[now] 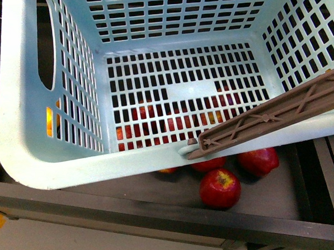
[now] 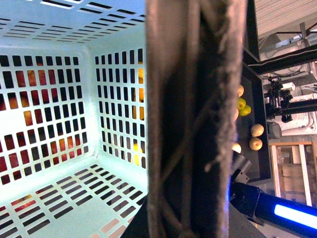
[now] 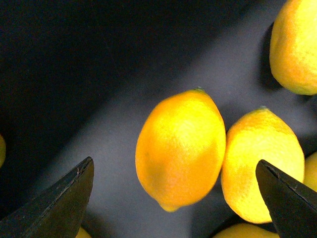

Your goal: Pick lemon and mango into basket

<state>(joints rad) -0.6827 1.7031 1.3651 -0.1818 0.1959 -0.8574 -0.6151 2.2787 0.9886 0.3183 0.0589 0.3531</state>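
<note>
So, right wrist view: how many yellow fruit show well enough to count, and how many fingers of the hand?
Yellow fruit: 3
Fingers of the right hand: 2
Total: 5
Yellow slivers at the edges left out.

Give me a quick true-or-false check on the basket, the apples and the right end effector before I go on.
1. The basket has no fruit inside it. True.
2. The right end effector is shut on the lemon. False: its fingers stand apart, with the lemon between them and not gripped.
3. The red apples lie inside the basket. False: they lie on the dark tray below and in front of the basket, and some show through its slotted floor.
4. The lemon has a second lemon close beside it. True.
</note>
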